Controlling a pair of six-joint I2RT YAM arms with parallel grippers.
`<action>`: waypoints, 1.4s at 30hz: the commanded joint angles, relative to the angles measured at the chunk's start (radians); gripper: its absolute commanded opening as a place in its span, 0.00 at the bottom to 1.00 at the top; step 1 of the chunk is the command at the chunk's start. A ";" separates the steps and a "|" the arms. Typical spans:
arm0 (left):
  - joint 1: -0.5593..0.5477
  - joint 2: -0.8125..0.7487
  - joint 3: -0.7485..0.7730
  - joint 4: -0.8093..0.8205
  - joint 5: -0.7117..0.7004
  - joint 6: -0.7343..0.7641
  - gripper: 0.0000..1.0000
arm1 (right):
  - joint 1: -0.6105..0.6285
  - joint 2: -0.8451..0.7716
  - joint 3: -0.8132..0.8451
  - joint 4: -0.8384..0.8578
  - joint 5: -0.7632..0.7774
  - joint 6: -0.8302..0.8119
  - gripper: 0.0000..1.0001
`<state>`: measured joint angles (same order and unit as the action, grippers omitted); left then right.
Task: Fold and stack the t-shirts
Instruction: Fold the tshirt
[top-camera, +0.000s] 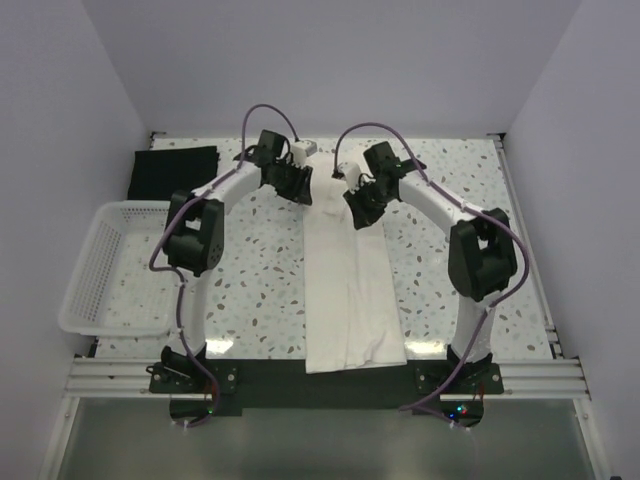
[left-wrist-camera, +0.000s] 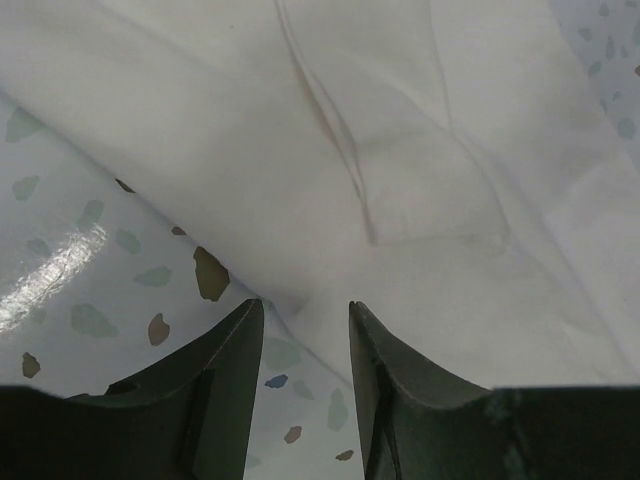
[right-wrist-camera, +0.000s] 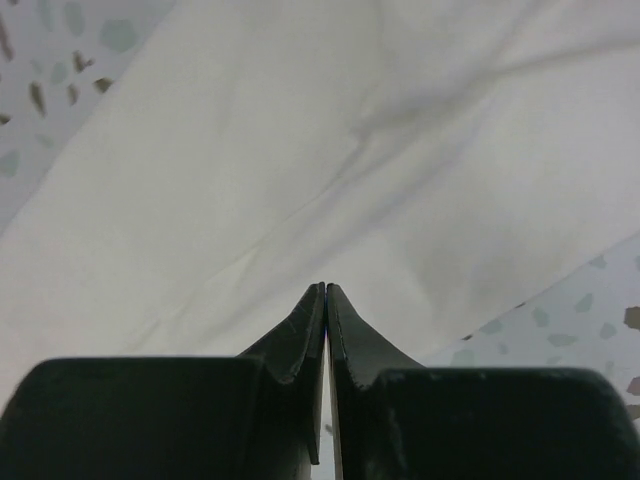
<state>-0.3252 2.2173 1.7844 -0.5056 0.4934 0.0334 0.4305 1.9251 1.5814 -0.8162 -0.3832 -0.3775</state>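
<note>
While the cream t-shirt (top-camera: 345, 290) lies on the speckled table (top-camera: 260, 260) (white walls (top-camera: 330, 60) around), left claw (left-wrist-camera: 305, 302) gapes, right claw (right-wrist-camera: 326, 286) is pinched together.

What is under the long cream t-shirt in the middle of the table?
Only the speckled table shows around the cream t-shirt. Whatever lies beneath the cloth is covered, so it cannot be seen.
</note>
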 joint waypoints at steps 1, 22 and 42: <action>0.000 0.045 0.015 -0.013 0.013 -0.026 0.44 | -0.067 0.075 0.038 0.175 0.075 0.141 0.07; 0.080 0.343 0.408 -0.082 -0.055 -0.047 0.30 | -0.125 0.463 0.376 0.238 0.222 0.199 0.01; 0.124 0.226 0.394 0.177 0.040 -0.049 0.37 | -0.148 0.374 0.483 0.241 0.074 0.236 0.17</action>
<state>-0.2115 2.5664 2.1960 -0.4271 0.4957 -0.0250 0.3054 2.4004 2.0274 -0.6121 -0.2188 -0.1570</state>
